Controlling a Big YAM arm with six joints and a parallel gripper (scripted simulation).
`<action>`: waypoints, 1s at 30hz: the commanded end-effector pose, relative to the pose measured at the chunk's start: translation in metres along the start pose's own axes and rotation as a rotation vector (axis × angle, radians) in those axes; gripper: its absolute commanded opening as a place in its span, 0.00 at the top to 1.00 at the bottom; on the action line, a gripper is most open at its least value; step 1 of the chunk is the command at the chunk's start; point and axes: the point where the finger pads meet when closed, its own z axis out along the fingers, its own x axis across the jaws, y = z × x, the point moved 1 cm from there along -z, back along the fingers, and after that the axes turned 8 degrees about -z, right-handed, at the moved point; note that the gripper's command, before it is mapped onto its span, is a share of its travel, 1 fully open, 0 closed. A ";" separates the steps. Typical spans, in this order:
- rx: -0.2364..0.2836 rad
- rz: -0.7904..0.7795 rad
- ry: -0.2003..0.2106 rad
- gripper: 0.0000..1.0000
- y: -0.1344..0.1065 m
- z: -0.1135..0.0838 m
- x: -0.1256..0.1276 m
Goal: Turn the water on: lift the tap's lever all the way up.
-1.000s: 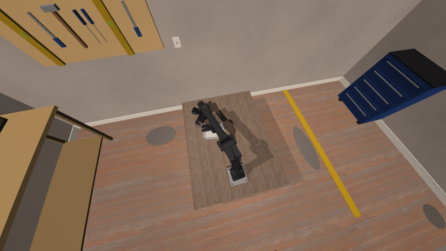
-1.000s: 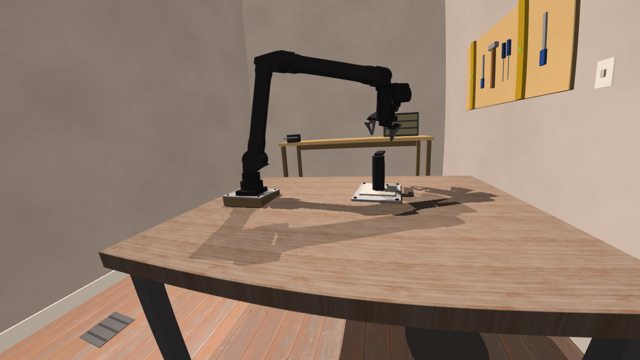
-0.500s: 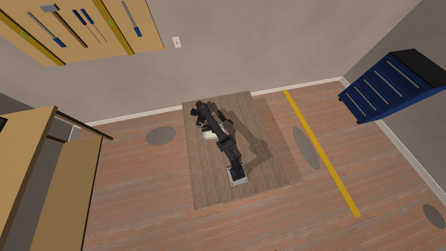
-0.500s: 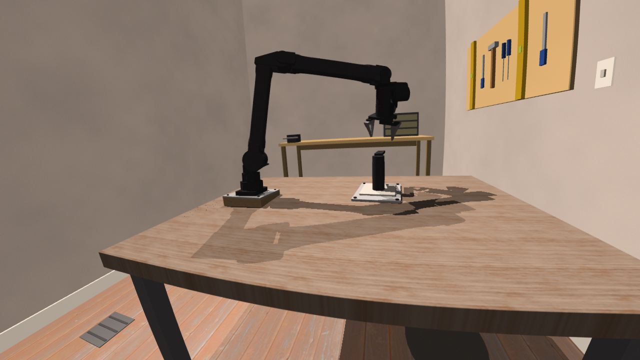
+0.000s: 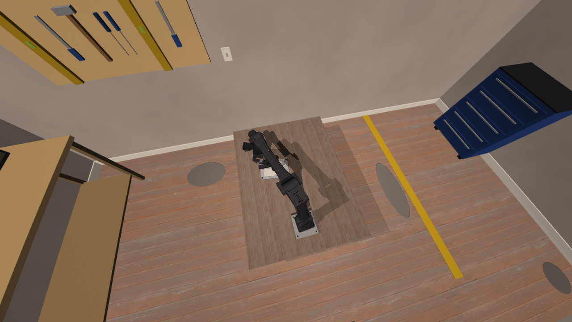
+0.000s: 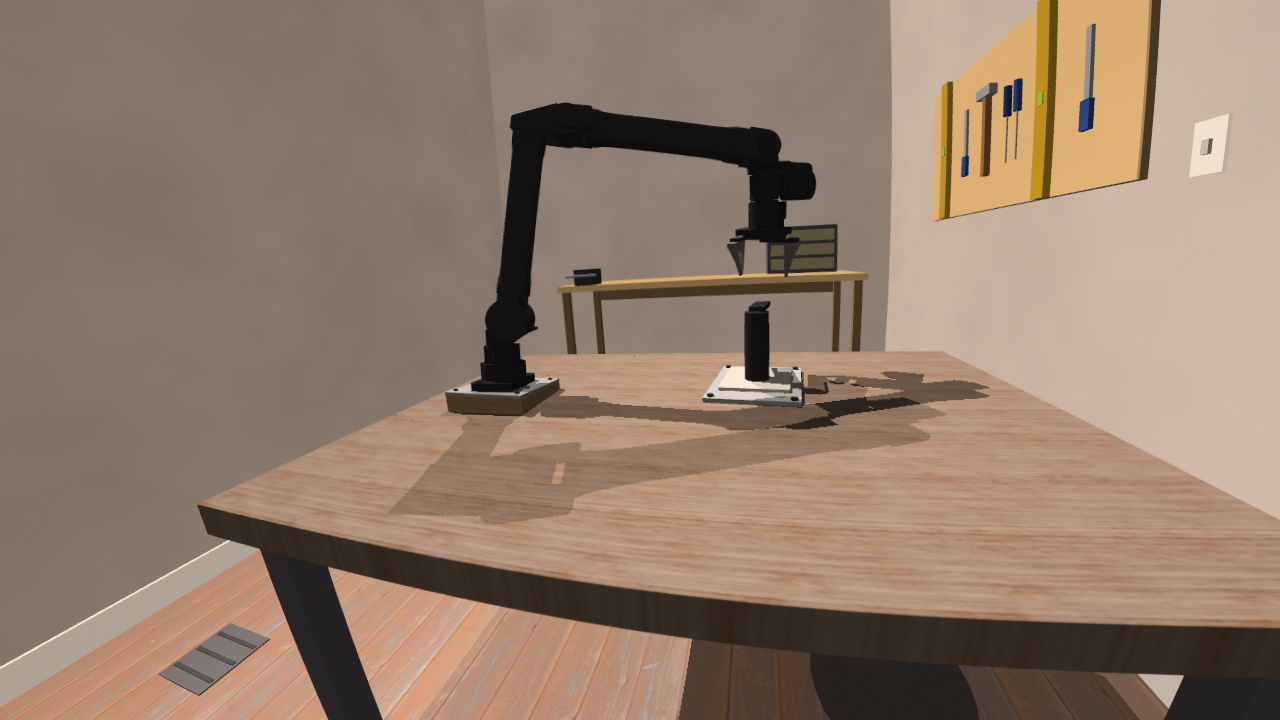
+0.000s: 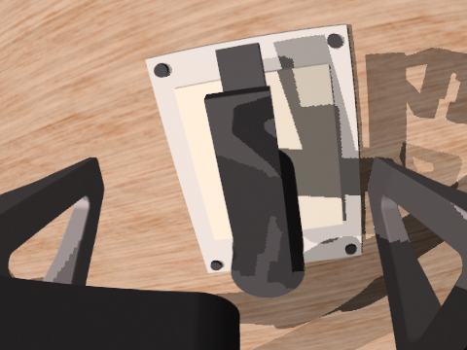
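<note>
The tap (image 6: 757,344) is a dark upright post on a pale square base plate (image 6: 753,393) bolted to the wooden table. A short dark lever (image 6: 758,307) sits at its top. In the wrist view the tap body (image 7: 256,189) runs from below me toward the lever end (image 7: 240,66), over the plate (image 7: 260,143). My gripper (image 6: 762,257) hangs straight above the tap, a clear gap over the lever, fingers pointing down. It is open and empty; in the wrist view (image 7: 228,227) the two fingers stand wide on either side of the tap. From overhead the arm (image 5: 275,168) hides most of the tap.
The arm's base (image 6: 503,392) is bolted to the table left of the tap. A side table (image 6: 711,284) with a small box stands behind against the wall. A tool board (image 6: 1042,107) hangs on the right wall.
</note>
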 end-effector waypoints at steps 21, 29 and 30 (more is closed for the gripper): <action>0.139 -0.187 -0.044 1.00 0.002 -0.020 -0.001; 0.141 -0.183 -0.041 1.00 0.000 -0.019 0.000; 0.141 -0.183 -0.041 1.00 0.000 -0.019 0.000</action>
